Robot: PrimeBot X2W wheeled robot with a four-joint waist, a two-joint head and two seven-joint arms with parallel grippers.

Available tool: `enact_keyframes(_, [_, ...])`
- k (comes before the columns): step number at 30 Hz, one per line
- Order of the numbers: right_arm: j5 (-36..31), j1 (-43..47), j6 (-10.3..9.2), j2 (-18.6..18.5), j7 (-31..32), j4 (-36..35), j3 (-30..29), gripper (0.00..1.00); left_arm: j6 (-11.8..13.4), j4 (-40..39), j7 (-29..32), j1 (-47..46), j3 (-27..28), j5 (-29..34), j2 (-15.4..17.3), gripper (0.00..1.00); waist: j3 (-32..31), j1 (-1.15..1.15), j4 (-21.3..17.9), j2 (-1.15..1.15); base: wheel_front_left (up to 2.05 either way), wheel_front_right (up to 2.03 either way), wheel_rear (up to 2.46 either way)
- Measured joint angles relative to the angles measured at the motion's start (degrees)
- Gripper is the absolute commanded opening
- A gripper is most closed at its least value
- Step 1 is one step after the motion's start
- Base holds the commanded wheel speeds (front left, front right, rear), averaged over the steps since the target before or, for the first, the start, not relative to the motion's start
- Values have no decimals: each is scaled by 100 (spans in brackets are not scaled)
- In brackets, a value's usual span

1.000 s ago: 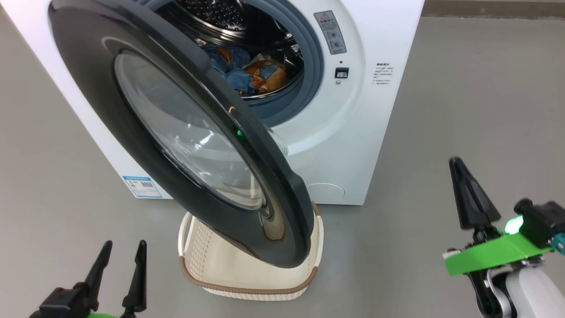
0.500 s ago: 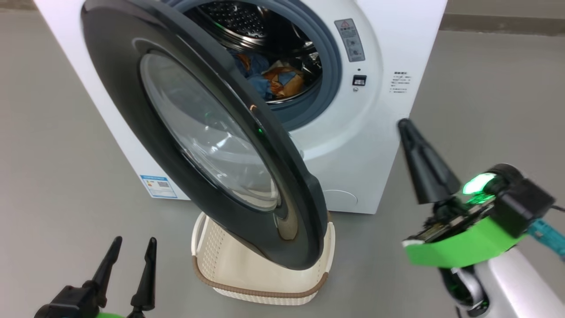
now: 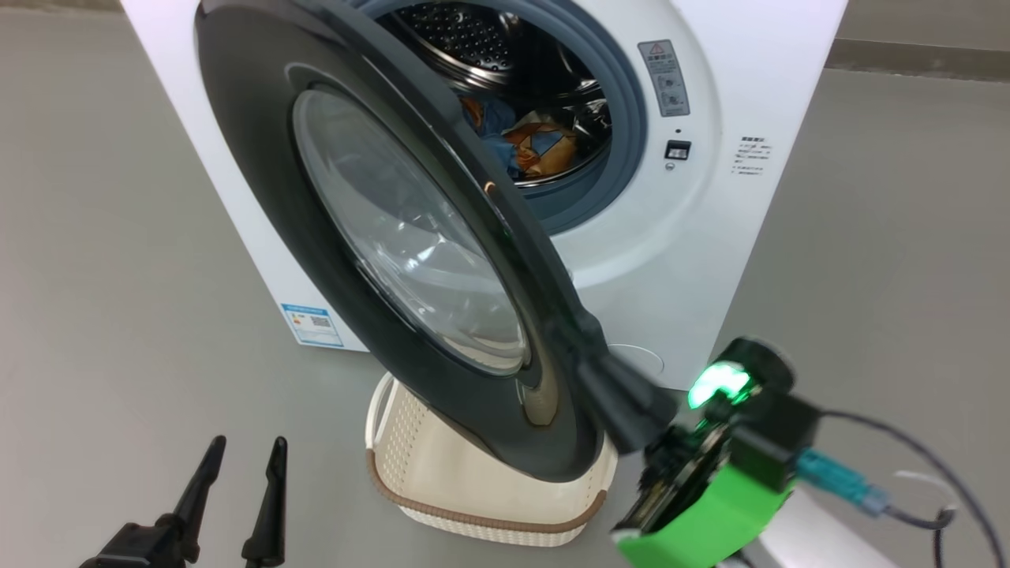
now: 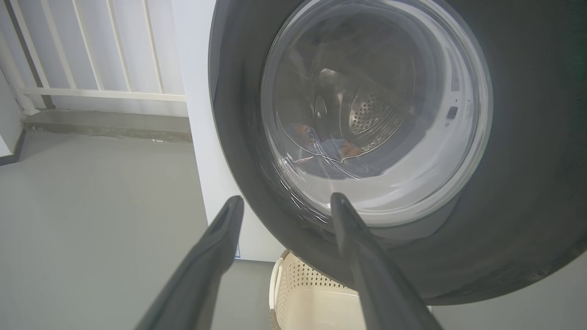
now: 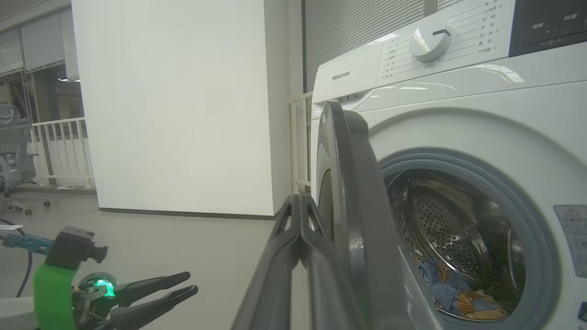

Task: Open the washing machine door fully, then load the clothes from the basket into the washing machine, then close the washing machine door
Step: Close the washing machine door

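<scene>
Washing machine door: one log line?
door half open | clothes in drum | right gripper shut at door edge | left gripper open, clear of door

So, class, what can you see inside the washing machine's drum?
Inside the drum lie the clothes: light blue fabric with orange-brown prints, at the bottom. The half-open washing machine door covers the drum's left side in the head view, so anything there is hidden.

The right hand [image 3: 601,364] now reaches up to the free edge of the washing machine door [image 3: 260,197], fingers together beside its black rim. A second ago it hung well off to the right. The head camera turns too, setting everything further right.
</scene>
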Motion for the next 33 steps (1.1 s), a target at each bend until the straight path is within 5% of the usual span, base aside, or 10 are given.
enact_keyframes(13, [167,196,0,4,1,639,657,0,0,0,0,1,-1,-1,-64,100,80,0,177,0,0,0,0])
enact_keyframes(33, [363,302,0,-52,1,1357,499,0,0,-35,0,-8,13,-1,-103,100,224,0,118,0,0,0,0])
